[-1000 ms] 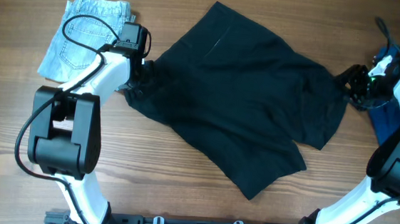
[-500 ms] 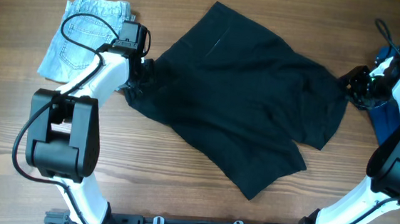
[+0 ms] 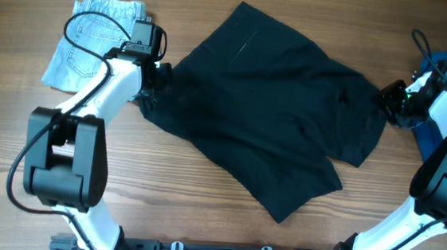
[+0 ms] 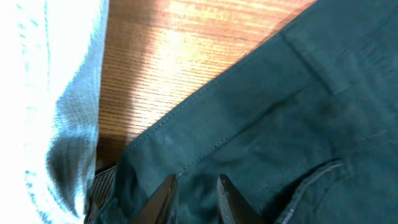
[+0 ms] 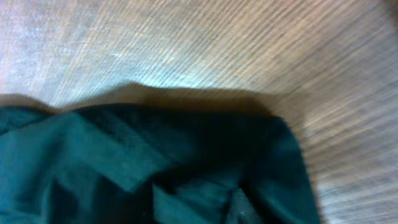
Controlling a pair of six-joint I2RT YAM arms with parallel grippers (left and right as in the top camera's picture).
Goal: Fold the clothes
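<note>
The black shorts (image 3: pixel 264 120) lie spread flat across the middle of the table, legs towards the front right. My left gripper (image 3: pixel 156 84) is at their left edge. In the left wrist view its fingers (image 4: pixel 196 198) are slightly open over the black fabric (image 4: pixel 280 112). My right gripper (image 3: pixel 390 100) is at the shorts' right corner. The right wrist view is blurred: the black fabric (image 5: pixel 186 168) fills the jaw area, its edge is raised off the wood, and the fingers are buried in it.
Pale-blue denim shorts (image 3: pixel 94 39) lie folded at the back left, right beside my left arm, and show in the left wrist view (image 4: pixel 56 93). A royal-blue garment (image 3: pixel 439 130) lies at the right table edge under my right arm. Bare wood (image 3: pixel 201 211) lies in front.
Both arms have shifted slightly: the left wrist a little towards the back, the right gripper a little down onto the shorts' corner. The shorts have barely moved.
</note>
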